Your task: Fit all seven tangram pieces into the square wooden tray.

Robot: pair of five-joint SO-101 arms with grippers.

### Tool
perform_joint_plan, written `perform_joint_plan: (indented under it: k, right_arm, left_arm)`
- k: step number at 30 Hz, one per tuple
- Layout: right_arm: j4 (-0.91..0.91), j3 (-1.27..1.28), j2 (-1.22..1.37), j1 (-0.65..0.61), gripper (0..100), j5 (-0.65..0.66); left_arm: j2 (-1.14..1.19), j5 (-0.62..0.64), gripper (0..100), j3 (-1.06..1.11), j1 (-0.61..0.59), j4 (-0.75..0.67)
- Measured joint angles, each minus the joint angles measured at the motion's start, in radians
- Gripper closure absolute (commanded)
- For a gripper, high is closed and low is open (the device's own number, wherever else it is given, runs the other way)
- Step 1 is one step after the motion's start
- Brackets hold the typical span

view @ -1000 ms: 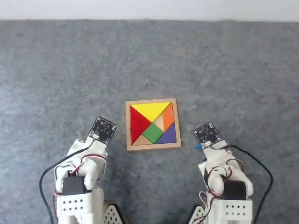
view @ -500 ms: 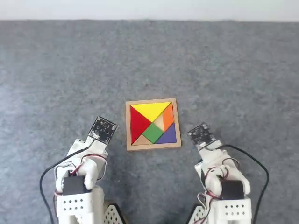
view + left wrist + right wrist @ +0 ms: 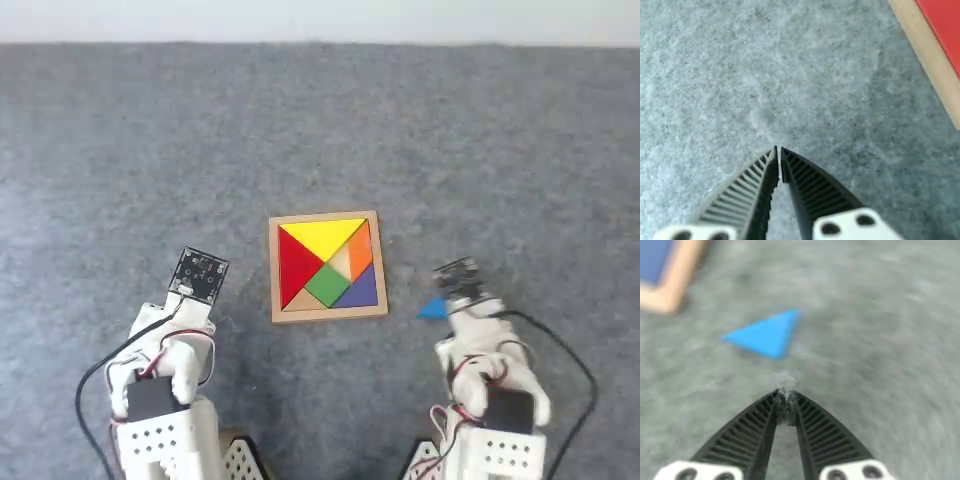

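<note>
Centrally, square wooden tray (image 3: 329, 315) on grey surface (image 3: 520, 150), coloured pieces inside, blue triangle (image 3: 433, 310) loose just beside the tray's right edge, right hand (image 3: 785, 396) pressed together near it, left hand (image 3: 778, 152) pressed together left of tray.

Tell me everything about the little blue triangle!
The blue triangle is a small, flat piece, bright blue all over, and it looks painted. It lies flat on the grey mat, outside the wooden tray, just off the tray's corner nearest the right arm. The right gripper is shut just short of it and does not touch it. Only the mat touches it.
</note>
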Motion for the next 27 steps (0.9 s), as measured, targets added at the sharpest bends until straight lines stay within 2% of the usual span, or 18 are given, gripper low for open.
perform_joint_plan:
  k: [2,4,10,15,20,24,27]
  right_arm:
    - [0.000,-0.008,0.006,0.074,99.0,-0.064]
    - [0.000,-0.008,0.006,0.097,99.0,-0.097]
    - [-0.018,-0.008,0.011,0.103,99.0,-0.112]
    - [-0.061,-0.141,0.256,0.098,99.0,-0.114]
    - [-0.071,-0.348,0.618,-0.048,99.0,-0.143]
    - [-0.123,-0.436,0.872,-0.173,99.0,-0.265]
    - [-0.207,-0.465,1.048,-0.216,99.0,-0.339]
  left_arm:
    - [0.000,0.002,99,0.000,0.000,0.000]
    - [0.000,0.002,99,0.000,0.000,0.000]
    - [0.000,0.002,99,0.000,0.000,0.000]
    - [0.000,0.002,99,0.000,0.000,0.000]
    - [0.000,0.002,99,0.000,0.000,0.000]
    - [0.000,0.002,99,0.000,0.000,0.000]
    - [0.000,0.002,99,0.000,0.000,0.000]
